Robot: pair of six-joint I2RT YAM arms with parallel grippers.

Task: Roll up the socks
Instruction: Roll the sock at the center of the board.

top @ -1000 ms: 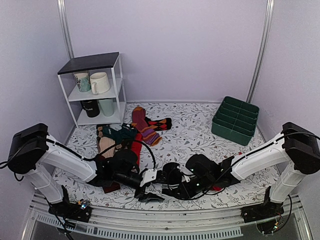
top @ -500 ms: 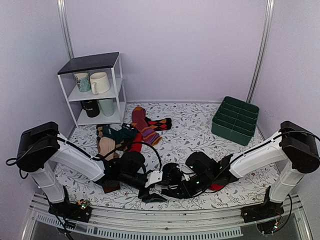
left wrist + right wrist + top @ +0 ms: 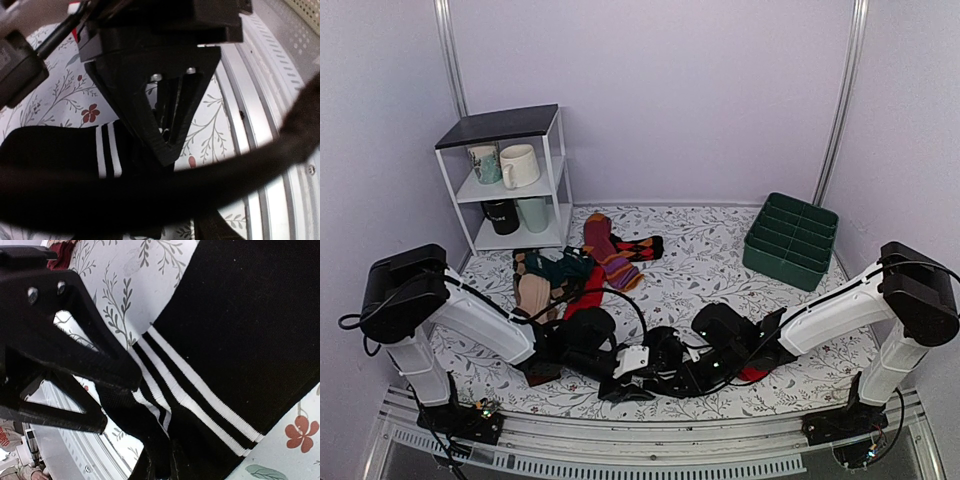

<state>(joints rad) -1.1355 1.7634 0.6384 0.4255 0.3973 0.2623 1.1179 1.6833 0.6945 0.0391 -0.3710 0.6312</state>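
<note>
Socks [image 3: 235, 340] touch left end effector [image 3: 167, 142]; right end effector [image 3: 120, 402] too.

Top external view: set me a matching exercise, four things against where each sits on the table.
Things:
1. green divided plastic bin
2. white wire shelf rack with a black top
3. black fabric socks with thin white stripes
4. purple-and-orange striped sock

Places:
A. near edge, front centre
B. far left corner, mugs on its shelves
C. far right, by the wall
D. far middle, in the loose sock pile

Pairs: 1-C, 2-B, 3-A, 4-D
</note>
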